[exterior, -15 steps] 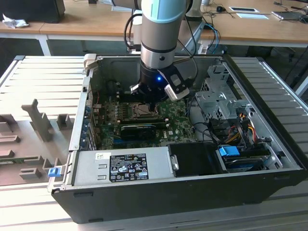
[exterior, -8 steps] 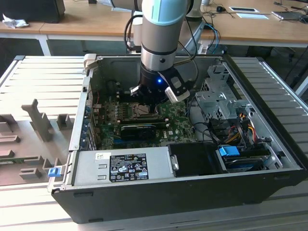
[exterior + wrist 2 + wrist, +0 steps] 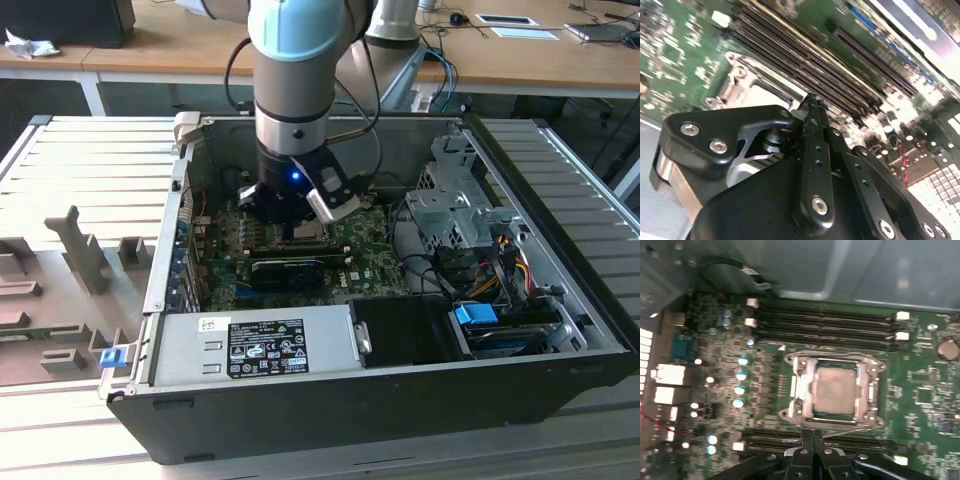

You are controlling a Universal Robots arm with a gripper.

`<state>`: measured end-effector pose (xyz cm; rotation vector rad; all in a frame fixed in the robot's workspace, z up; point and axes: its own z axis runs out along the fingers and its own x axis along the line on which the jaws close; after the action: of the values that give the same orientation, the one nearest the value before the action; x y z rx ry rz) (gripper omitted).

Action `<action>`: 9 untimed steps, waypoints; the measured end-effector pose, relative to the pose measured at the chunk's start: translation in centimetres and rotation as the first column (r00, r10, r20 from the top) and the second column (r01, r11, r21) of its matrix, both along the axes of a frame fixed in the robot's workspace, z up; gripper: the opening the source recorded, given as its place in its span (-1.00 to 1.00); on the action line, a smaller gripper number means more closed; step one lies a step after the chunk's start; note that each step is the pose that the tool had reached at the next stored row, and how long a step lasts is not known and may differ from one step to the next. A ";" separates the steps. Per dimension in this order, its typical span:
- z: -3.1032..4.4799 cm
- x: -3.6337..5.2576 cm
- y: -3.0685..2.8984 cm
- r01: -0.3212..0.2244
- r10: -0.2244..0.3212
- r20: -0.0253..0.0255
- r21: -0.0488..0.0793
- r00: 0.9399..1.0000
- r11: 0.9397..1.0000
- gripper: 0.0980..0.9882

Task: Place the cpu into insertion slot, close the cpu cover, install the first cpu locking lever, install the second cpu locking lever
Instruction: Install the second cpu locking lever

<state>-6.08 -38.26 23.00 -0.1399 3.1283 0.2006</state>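
In the first wrist view the cpu (image 3: 835, 390), a grey metal square, lies in the insertion slot (image 3: 837, 361). The silver cpu cover (image 3: 802, 385) lies flat around it, hiding most of the slot. A thin metal locking lever (image 3: 845, 432) runs along the socket edge nearest my fingers. My gripper (image 3: 813, 436) is shut, with its black tips together right at that edge and touching or almost touching the lever. The second wrist view has the shut gripper (image 3: 812, 100) just beside the cover's corner (image 3: 747, 75). In the exterior view the gripper (image 3: 298, 228) is down inside the case over the motherboard (image 3: 370, 260).
Long black memory slots (image 3: 825, 325) run on both sides of the socket. The open computer case (image 3: 160, 260) walls the board in. A power supply (image 3: 250, 345) fills the front, with a drive cage (image 3: 450, 210) and cables (image 3: 500, 255) on the exterior view's right. A grey fixture tray (image 3: 70, 270) lies outside on the exterior view's left.
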 end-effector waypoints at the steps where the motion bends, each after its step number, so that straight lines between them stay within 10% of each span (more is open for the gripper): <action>1: -0.15 -0.19 0.01 -0.002 0.002 0.000 0.002 1.000 1.000 -0.98; 7: -1.26 -0.59 -0.07 -0.013 0.013 0.000 0.011 1.000 1.000 -0.98; 9: -1.57 -0.60 -0.13 -0.013 0.013 0.000 0.031 1.000 0.999 -0.98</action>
<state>-6.68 -38.39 21.43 -0.1605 3.1231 0.2495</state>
